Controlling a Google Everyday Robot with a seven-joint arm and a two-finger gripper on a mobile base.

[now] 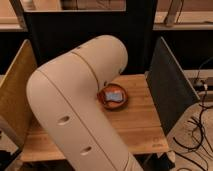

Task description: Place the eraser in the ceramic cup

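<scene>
One bulky pale arm (75,115) fills the left and middle, bent over the wooden desk (137,127); its gripper is out of sight, jaws impossible to judge; a reddish-brown bowl (112,106) holds a blue block (114,95); eraser and ceramic cup are not visible.

I note my arm (75,115): cream-white, smooth rounded shell, curved seams, two dark oval recesses toward 7 o'clock; gripper out of view.
</scene>
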